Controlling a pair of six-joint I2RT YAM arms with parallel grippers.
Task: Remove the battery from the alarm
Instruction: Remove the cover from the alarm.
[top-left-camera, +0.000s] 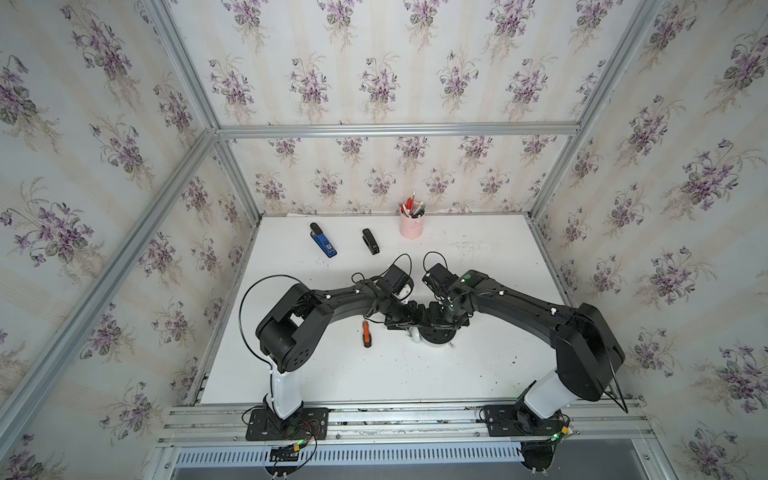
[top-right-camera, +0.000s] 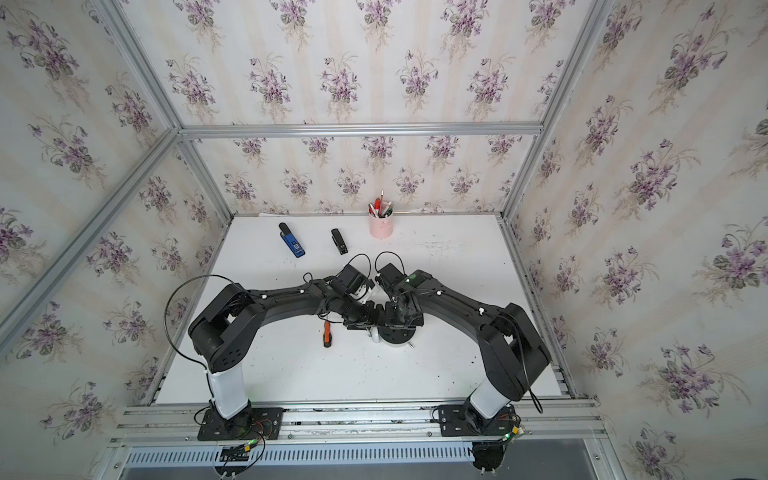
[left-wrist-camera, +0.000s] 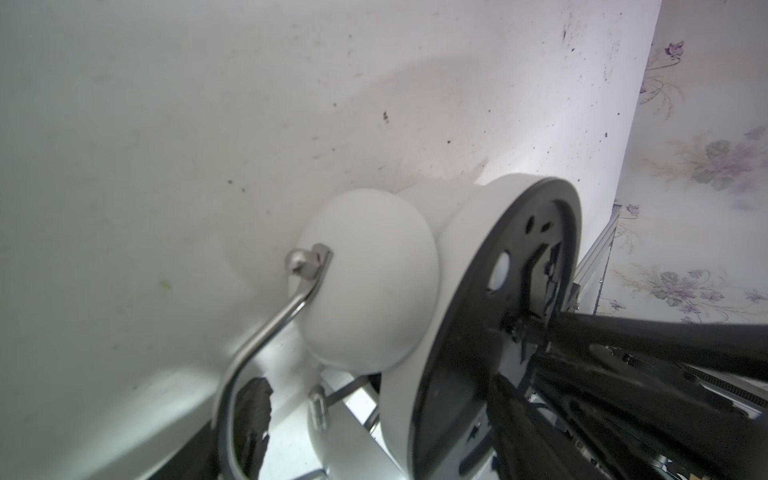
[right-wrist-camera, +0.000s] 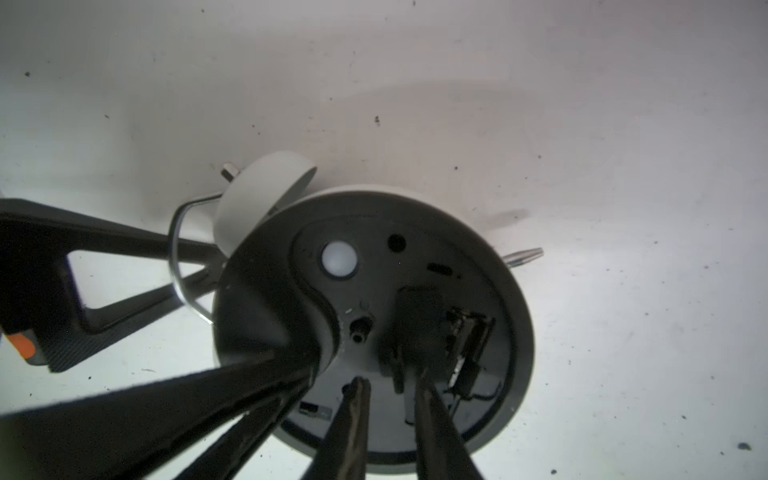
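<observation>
Left gripper (top-left-camera: 415, 318): jaws wide, clamped across alarm (right-wrist-camera: 374, 257), black back up. Right gripper (right-wrist-camera: 392, 390): jaws narrowly apart, battery (right-wrist-camera: 415, 324) in its compartment, right of tips; nothing held.

Both top views are bright and evenly lit by soft, diffuse light, with only faint shadows on the worktop (top-left-camera: 478, 374). The wide lens bows the frame rails (top-left-camera: 395, 129) toward the edges. The wrist views are dimmer and grainier, darkening toward the corners. Close to the lens, the right end effector (right-wrist-camera: 388, 384) blurs into near-black shapes. The alarm (left-wrist-camera: 469, 232) shows washed-out glare on its white bell (left-wrist-camera: 365, 282).
</observation>
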